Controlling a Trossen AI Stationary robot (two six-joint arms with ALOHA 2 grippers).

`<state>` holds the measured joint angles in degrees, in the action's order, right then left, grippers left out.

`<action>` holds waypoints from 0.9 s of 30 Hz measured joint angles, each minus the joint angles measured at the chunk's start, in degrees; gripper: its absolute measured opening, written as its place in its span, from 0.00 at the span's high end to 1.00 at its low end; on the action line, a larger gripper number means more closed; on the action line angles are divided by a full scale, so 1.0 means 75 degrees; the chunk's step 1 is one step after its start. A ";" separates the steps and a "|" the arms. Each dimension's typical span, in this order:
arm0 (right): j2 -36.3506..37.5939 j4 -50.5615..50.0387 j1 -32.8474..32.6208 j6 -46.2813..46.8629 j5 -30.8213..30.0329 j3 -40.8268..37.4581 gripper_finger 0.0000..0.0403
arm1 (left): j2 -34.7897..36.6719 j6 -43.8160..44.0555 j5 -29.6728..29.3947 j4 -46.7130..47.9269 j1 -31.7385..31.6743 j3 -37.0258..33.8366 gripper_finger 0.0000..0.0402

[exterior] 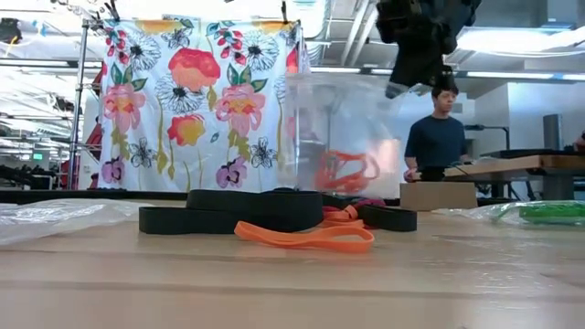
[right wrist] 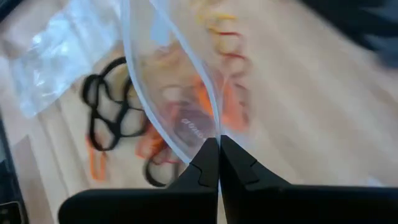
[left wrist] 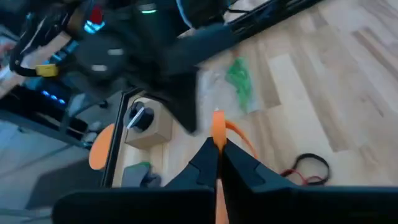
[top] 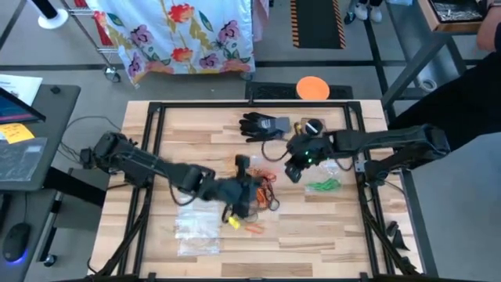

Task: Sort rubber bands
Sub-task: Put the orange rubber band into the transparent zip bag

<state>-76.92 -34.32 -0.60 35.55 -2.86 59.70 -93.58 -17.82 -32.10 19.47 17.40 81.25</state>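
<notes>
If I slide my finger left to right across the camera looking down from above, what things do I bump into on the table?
Clear plastic bags → left tool pinching an orange rubber band → black glove → right tool holding a clear bag → green rubber bands.

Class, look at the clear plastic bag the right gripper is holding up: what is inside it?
Orange rubber bands sit inside the clear bag pinched by the right gripper. Their number cannot be told through the plastic.

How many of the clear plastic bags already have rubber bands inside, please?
2 for certain: the bag of green bands lies on the table beside the right arm; the bag of orange bands hangs from the right gripper. Other bags' contents are unclear.
</notes>
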 joint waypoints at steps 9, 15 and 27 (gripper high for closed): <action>-0.0308 0.1104 -0.0422 -0.0307 0.0365 0.0003 1.00 | -0.0283 0.0456 0.1723 0.0016 -0.1051 -0.0012 1.00; -0.0080 0.1245 -0.0190 -0.0556 0.0358 0.0006 1.00 | -0.0289 0.0474 0.1724 0.0167 -0.1133 -0.0041 1.00; -0.0062 0.1319 -0.0146 -0.0689 0.0598 0.0006 1.00 | -0.0291 0.0975 0.1850 0.0689 -0.1383 -0.0105 1.00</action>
<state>-77.38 -24.43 -1.69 30.38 1.63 59.75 -95.77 -10.51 -18.23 24.63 7.03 80.47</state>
